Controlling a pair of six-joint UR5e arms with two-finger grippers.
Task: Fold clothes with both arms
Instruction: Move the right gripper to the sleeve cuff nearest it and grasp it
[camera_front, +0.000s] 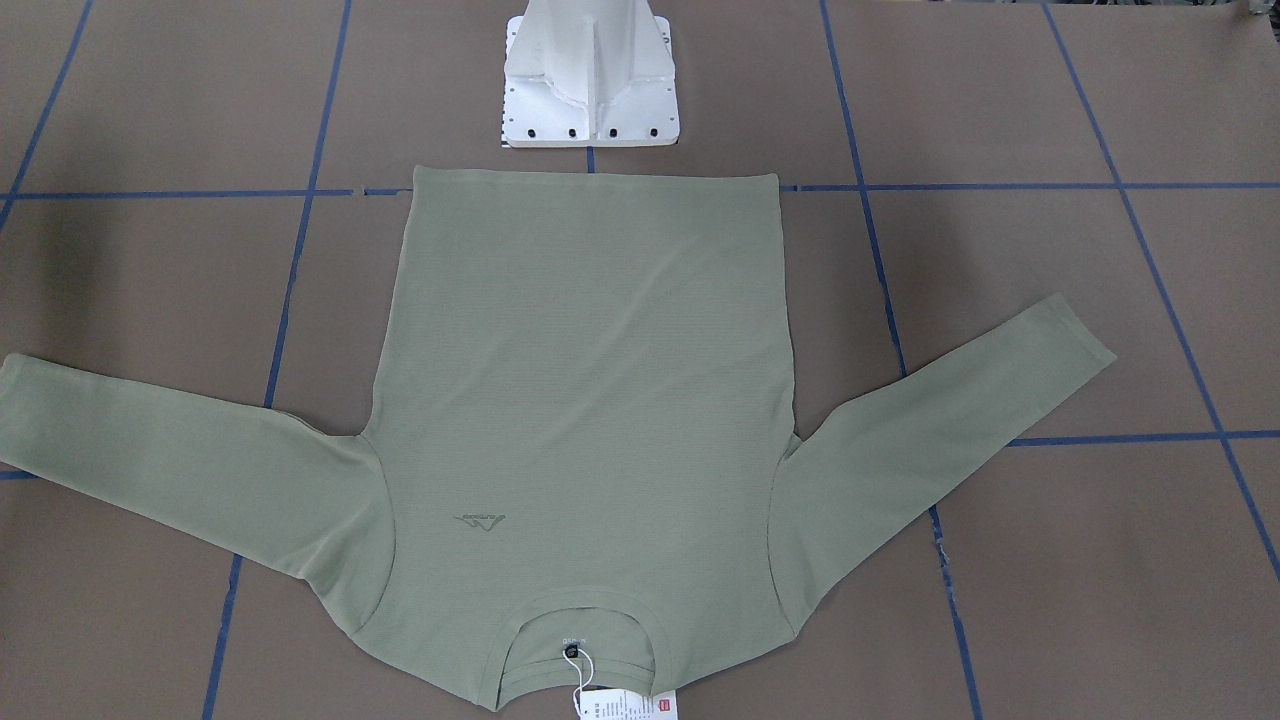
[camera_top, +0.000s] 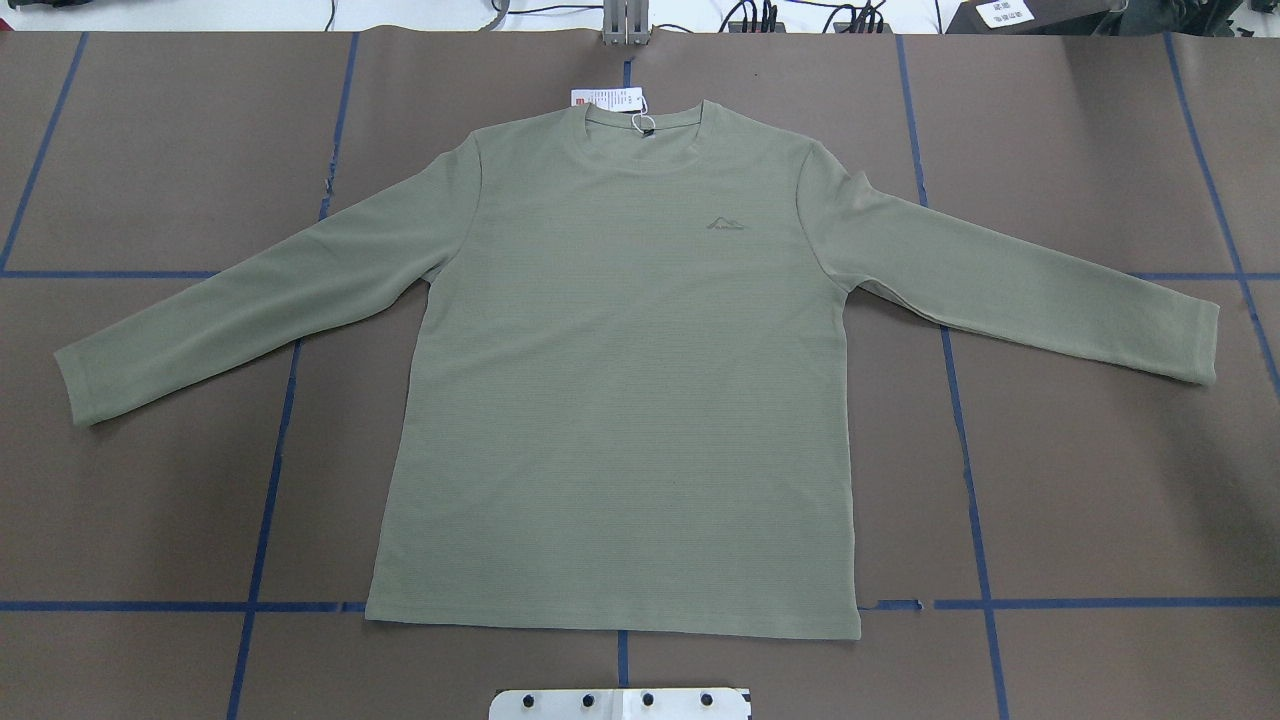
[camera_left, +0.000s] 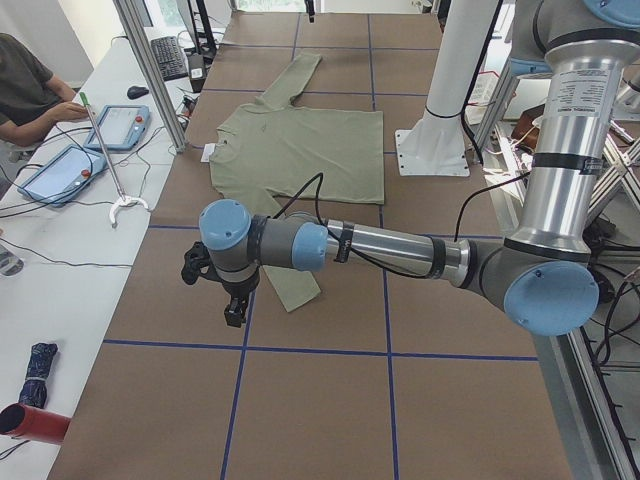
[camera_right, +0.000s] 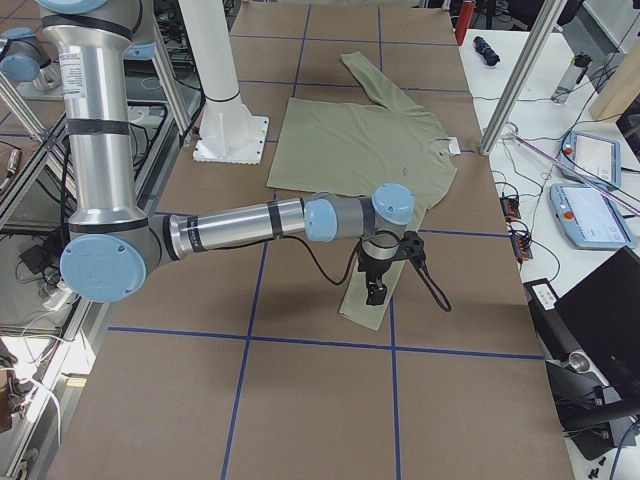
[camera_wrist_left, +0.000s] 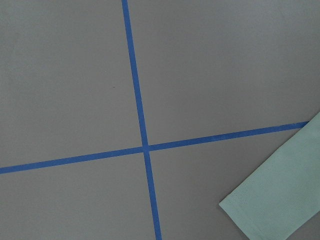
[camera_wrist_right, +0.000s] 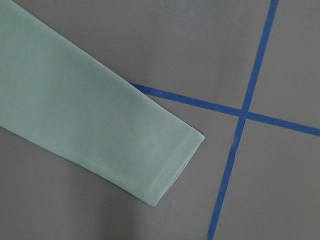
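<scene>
Sage-green shirt (camera_top: 620, 400) with fine horizontal ribbing; tonal, slightly darker logo (camera_top: 727, 223); white tag (camera_top: 605, 97) with red mark (camera_front: 665, 705). Matte brown worktop (camera_top: 150, 480), gridded by blue tape (camera_top: 1100, 603). White base (camera_front: 590, 100). Silver-grey, black-banded arms (camera_left: 390, 250) with light-blue caps (camera_left: 225, 225); black left tool (camera_left: 235, 315) and right tool (camera_right: 375, 295).

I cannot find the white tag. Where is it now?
In the overhead view, the tag lies at the top, beside the left end of the collar of the shirt.

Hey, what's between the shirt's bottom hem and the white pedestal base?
In the overhead view, only brown table cover with a short blue tape line separates the shirt's hem from the pedestal base.
</scene>
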